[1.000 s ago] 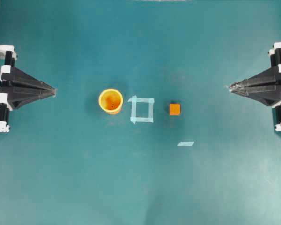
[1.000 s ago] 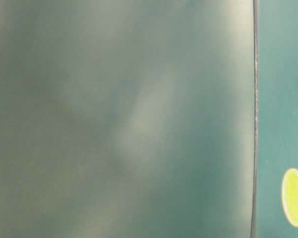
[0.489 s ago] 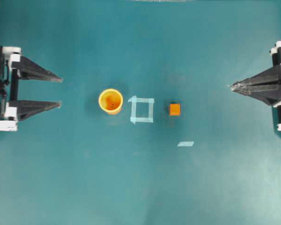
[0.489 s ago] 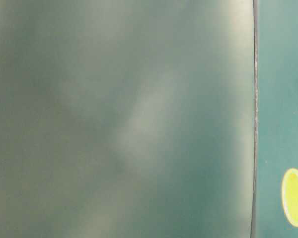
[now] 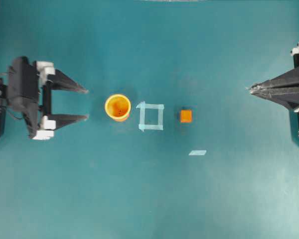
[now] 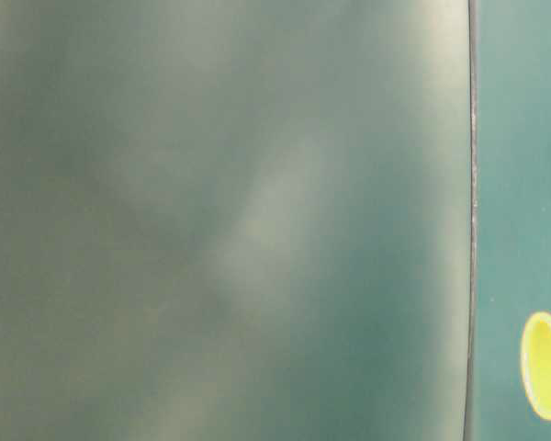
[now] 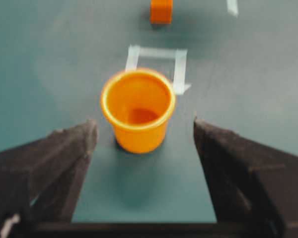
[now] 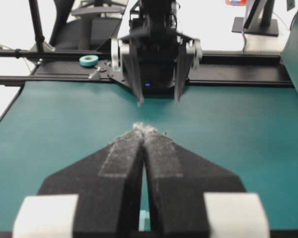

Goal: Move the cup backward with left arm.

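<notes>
The yellow-orange cup (image 5: 118,107) stands upright on the teal table, left of a tape square. My left gripper (image 5: 86,104) is open, its two black fingers pointing at the cup from the left, tips a short way off it and not touching. In the left wrist view the cup (image 7: 138,110) sits just ahead of the gap, with my left gripper (image 7: 144,124) spread wider than the cup. The cup's rim (image 6: 544,366) shows at the table-level view's right edge. My right gripper (image 5: 250,89) stays at the far right, shut and empty; its tips (image 8: 146,129) meet in the right wrist view.
A light-blue tape square (image 5: 151,116) lies right of the cup, and a small orange cube (image 5: 186,116) beyond it. A loose tape strip (image 5: 197,153) lies below the cube. In the left wrist view the tape square (image 7: 156,62) and cube (image 7: 161,11) lie behind the cup.
My left gripper went from shut to wide open and moved right toward the cup. The cup and the cube have not moved; the right arm has moved only slightly.
</notes>
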Controlling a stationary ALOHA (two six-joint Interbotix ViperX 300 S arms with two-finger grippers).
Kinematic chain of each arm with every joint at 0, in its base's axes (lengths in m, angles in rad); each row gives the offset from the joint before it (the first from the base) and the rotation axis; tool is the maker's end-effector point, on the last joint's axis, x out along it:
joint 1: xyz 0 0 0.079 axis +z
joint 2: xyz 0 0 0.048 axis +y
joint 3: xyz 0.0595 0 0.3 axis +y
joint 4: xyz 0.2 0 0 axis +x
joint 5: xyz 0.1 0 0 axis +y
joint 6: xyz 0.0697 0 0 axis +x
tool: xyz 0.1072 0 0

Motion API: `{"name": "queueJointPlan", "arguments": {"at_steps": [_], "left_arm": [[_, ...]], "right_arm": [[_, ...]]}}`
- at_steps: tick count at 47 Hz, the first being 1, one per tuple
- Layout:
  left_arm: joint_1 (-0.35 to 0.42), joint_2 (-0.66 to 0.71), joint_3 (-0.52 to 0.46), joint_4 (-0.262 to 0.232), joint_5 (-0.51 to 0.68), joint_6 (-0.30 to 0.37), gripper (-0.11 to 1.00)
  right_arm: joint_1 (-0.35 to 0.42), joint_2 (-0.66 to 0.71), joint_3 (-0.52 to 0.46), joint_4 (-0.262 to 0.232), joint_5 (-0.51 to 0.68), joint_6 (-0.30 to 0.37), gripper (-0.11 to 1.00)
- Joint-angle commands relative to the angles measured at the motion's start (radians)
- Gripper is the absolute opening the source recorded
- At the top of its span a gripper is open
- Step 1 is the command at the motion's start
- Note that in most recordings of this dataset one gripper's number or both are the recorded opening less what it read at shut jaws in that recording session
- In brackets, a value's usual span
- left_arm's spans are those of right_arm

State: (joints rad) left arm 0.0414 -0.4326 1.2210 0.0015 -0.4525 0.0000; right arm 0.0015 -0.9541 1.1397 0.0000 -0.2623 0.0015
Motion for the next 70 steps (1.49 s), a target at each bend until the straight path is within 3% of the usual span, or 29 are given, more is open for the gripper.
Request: {"name": "queueJointPlan", "arguments": {"at_steps": [1,26,56,70], "left_arm": [[0.005,0.078,-0.006,0.000,-0.084,0.002,0.76],[0.006,0.403,-0.075,0.000,-0.258,0.003,0.76],[0.009,0.634,-0.235,0.000,-0.360,0.011,0.76],[0.009,0.666,-0.267,0.002,-0.393,0.014,0.75]], "right_arm": [[-0.002,0.002,-0.034,0.002,0.000,0.002,0.00],[-0.002,-0.015,-0.048,0.000,0.049,0.000,0.00],[-0.002,-0.012,-0.043,-0.002,0.049,0.000,0.00],[-0.002,-0.011,-0.043,-0.002,0.048,0.000,0.00]]}}
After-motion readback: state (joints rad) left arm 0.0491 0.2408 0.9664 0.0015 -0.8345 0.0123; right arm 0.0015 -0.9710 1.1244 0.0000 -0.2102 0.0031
